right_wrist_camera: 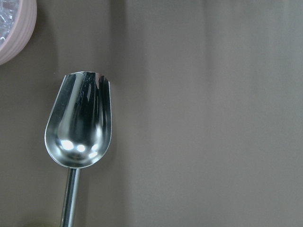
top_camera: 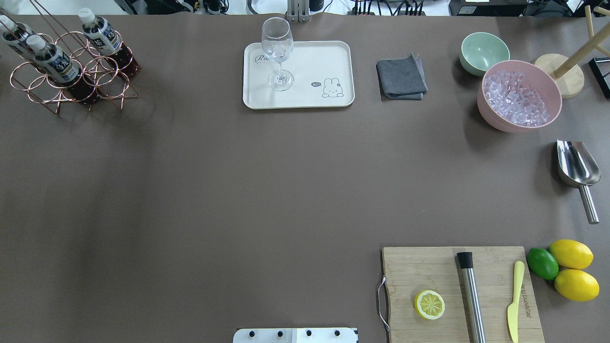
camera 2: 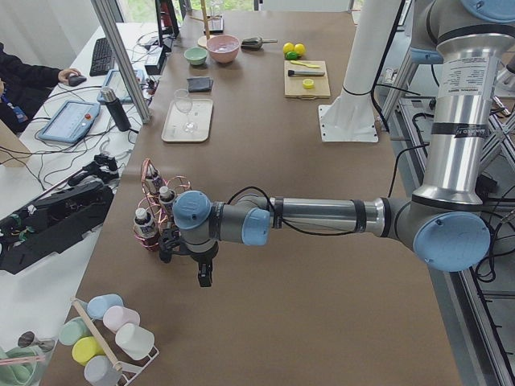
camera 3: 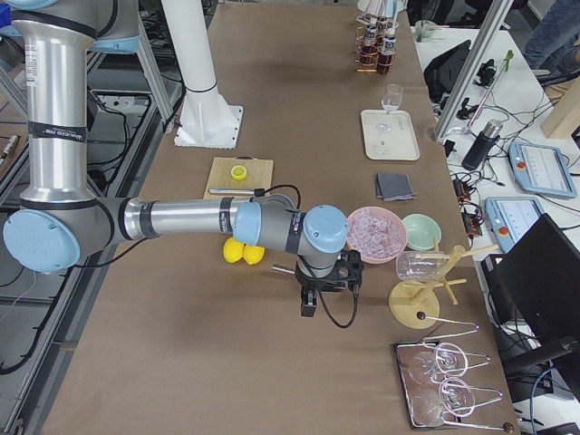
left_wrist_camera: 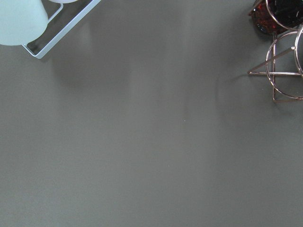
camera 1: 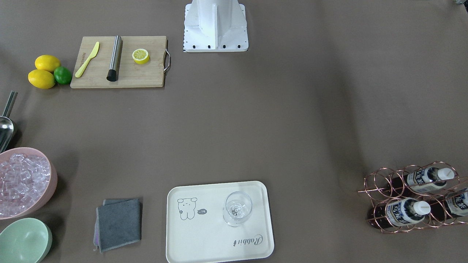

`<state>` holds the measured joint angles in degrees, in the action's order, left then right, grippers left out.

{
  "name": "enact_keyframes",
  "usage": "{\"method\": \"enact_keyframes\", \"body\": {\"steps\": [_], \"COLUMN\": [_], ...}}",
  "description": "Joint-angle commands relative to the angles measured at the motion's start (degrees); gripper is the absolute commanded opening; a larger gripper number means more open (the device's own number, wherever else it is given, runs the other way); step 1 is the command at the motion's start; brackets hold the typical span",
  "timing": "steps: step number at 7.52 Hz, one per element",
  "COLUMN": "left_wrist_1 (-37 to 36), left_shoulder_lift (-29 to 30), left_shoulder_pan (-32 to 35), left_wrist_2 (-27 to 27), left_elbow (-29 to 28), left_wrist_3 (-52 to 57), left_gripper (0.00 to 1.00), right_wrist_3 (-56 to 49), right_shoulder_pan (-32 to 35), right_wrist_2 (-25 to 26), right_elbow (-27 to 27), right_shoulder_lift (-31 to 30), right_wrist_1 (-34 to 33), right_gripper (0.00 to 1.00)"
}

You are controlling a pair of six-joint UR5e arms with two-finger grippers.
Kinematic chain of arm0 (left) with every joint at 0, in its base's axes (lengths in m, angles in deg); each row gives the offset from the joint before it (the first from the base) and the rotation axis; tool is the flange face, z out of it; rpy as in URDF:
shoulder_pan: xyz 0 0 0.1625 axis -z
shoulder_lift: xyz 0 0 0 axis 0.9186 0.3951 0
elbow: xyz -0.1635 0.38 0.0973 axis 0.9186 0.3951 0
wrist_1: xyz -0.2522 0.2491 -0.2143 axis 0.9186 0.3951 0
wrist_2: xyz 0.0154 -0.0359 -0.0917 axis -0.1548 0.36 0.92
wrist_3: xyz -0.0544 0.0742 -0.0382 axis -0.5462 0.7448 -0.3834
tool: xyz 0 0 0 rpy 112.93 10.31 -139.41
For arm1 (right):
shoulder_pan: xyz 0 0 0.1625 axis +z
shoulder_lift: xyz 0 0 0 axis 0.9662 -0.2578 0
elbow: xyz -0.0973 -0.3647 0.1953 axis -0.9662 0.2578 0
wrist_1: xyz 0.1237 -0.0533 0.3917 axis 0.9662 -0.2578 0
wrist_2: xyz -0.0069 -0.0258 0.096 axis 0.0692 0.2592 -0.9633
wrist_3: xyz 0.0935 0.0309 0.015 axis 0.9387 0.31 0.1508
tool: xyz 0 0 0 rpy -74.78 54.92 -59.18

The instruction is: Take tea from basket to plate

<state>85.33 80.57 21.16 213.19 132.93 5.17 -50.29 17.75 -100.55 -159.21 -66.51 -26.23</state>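
Three tea bottles [top_camera: 102,37] [top_camera: 53,61] [top_camera: 13,34] lie in the copper wire basket [top_camera: 47,97] at the far left of the table; they also show in the front view [camera 1: 407,211]. The cream plate [top_camera: 305,97] stands at the far middle with a wine glass [top_camera: 278,52] on it. My left gripper [camera 2: 204,277] hangs above the table just beside the basket [camera 2: 153,173]. My right gripper [camera 3: 308,304] hangs near the ice bowl and scoop. Both show only in the side views, so I cannot tell whether they are open or shut. The left wrist view shows the basket's corner [left_wrist_camera: 284,71].
A grey cloth [top_camera: 401,76], a green bowl [top_camera: 482,51] and a pink bowl of ice [top_camera: 519,95] stand right of the plate. A steel scoop [top_camera: 576,164] lies at the right edge. A cutting board [top_camera: 429,267] holds a half lemon, muddler and knife; lemons and a lime [top_camera: 567,269] lie beside it.
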Motion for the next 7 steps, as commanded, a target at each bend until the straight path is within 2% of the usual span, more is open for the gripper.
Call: {"method": "enact_keyframes", "body": {"steps": [1,7], "left_wrist_1": [0.2,0.3], "left_shoulder_lift": [-0.2,0.0], "left_shoulder_pan": [0.0,-0.1], "left_wrist_2": [-0.2,0.2], "left_elbow": [0.2,0.2], "left_wrist_3": [0.1,0.0], "left_gripper": [0.98,0.98], "right_wrist_3": [0.0,0.0], "right_shoulder_pan": [0.0,0.0], "right_wrist_2": [-0.1,0.0], "right_elbow": [-0.1,-0.1], "right_shoulder_lift": [0.0,0.0], "right_wrist_1": [0.0,0.0], "right_gripper": [1.00,1.00]}}
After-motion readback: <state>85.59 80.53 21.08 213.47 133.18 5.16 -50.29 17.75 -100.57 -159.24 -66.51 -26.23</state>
